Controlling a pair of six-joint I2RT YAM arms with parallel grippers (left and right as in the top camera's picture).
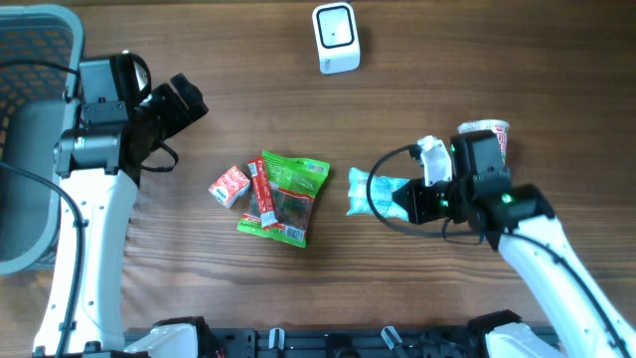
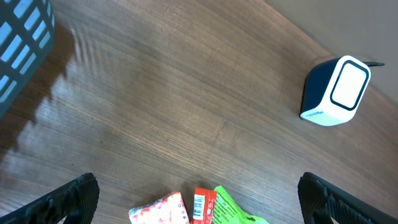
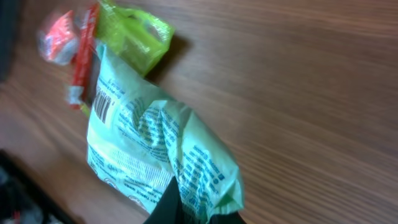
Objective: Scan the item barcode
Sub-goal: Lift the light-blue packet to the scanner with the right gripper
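As right pincer point(image 1: 399, 199) clamps its edge, pale packet point(image 3: 155, 140), barcode point(image 3: 102, 107) end outward

The table point(image 1: 517, 70) looks like brown wood or a wood-look board, with fine straight grain and a low satin sheen. The scanner point(image 1: 336, 38) at the top centre is smooth moulded plastic, white on its face, dark on its sides and lightly glossy. The basket point(image 1: 30, 40) in the upper left is matt grey plastic lattice. The pale green packet point(image 3: 155, 143) is thin printed film, creased and crinkled. The green packet point(image 1: 290, 194) at centre is shinier film, as is the small red and white packet point(image 1: 229, 186). The left arm point(image 1: 94, 229) has smooth white plastic shells with matt black parts.
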